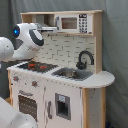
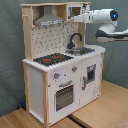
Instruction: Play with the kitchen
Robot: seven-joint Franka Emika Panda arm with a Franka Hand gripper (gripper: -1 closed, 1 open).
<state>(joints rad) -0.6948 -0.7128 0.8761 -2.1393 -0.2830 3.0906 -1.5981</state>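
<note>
We find the kitchen [image 1: 60, 75] standing upright on a wooden floor [image 2: 107, 107] in front of a grey backdrop. In both exterior views its oven door [image 2: 64, 96] and lower cupboard door [image 1: 63, 106] appear shut. The stovetop [image 2: 53, 58] carries nothing, while the sink [image 1: 72, 73] contents are indistinct beside the black faucet [image 2: 74, 39].

The arm [image 2: 97, 16] reaches in at upper-shelf height toward the microwave [image 1: 73, 23], near the kitchen's top edge. We cannot tell the state of the gripper at the shelf.

We judge the task at an early stage: no part looks disturbed, and any opening, turning or pressing remains to be done.
</note>
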